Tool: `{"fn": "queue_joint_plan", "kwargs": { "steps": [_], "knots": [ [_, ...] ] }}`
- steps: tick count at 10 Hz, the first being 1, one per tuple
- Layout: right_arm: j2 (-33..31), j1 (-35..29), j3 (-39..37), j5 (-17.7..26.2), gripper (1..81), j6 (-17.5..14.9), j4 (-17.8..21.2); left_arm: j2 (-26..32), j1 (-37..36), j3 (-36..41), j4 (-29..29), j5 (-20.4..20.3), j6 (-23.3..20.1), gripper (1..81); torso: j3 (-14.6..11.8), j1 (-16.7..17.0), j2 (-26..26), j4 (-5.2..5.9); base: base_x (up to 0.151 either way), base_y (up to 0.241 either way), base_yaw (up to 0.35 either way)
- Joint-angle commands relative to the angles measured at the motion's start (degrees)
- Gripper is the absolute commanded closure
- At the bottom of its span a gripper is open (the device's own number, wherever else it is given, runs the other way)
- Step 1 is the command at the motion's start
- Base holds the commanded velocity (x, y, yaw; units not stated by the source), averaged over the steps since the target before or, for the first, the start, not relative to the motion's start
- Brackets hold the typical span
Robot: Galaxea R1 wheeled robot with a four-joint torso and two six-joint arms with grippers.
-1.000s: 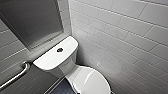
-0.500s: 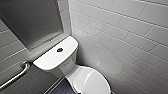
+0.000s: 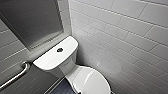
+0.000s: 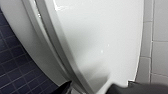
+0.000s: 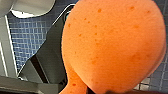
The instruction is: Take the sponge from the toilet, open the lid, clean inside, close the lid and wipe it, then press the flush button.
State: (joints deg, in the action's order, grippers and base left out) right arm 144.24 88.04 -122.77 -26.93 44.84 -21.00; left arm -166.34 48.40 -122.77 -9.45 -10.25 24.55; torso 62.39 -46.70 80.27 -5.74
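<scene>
While lid (image 3: 91, 81) covers toilet (image 3: 56, 57) — contents hidden | sponge (image 5: 112, 47) above tiled floor (image 5: 30, 32)

We are seeing the toilet (image 3: 62, 60) gleaming as glossy white ceramic at lower centre, and the lid (image 3: 90, 80) shining smooth like plastic. The sponge (image 5: 112, 45) is showing soft, pitted foam. The wall tiles (image 3: 125, 30) at right are looking glazed, and the grab bar (image 3: 15, 75) at lower left is looking like polished metal.
</scene>
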Motion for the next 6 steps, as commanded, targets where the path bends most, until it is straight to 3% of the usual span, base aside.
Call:
{"fn": "queue_joint_plan", "kwargs": {
  "steps": [1,6],
  "knots": [
    [-2.17,0.69,0.09,2.85,81.1,-0.02,-1.41,-0.93,-6.16,1.39,0.04,1.20,0.49,1.0,0.00,0.00,0.00,0.00,0.000,0.000,0.000],
    [-2.09,0.69,-0.09,2.85,81.1,0.16,-1.32,-1.54,-7.30,2.10,0.13,1.11,1.82,1.0,0.00,0.00,0.00,0.00,0.000,0.000,0.000]
  ]
}}
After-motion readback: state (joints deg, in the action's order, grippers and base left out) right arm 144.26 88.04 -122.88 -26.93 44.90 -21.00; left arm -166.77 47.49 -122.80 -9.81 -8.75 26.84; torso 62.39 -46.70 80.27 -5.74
